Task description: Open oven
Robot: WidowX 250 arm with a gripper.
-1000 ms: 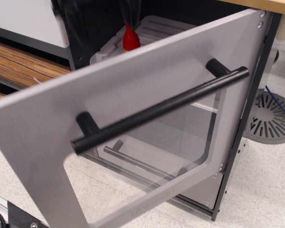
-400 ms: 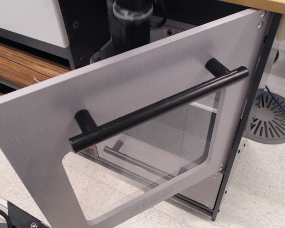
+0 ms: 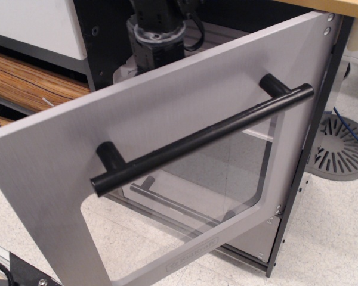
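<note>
Swinging wide, the oven (image 3: 167, 173) door is filling the near middle of the scene; its black bar handle (image 3: 203, 140) is running from near left to far right; the pincer (image 3: 158, 33) is sitting behind the door's far edge, and I cannot tell whether its jaws are parted or closed.

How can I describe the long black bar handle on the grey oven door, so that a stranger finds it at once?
Find the large brushed-grey oven door, swung open, filling the picture. The long black bar handle runs across it on two short posts, just above the clear rounded window. The smaller metal bar, seen through that window, is thinner and grey.
</note>
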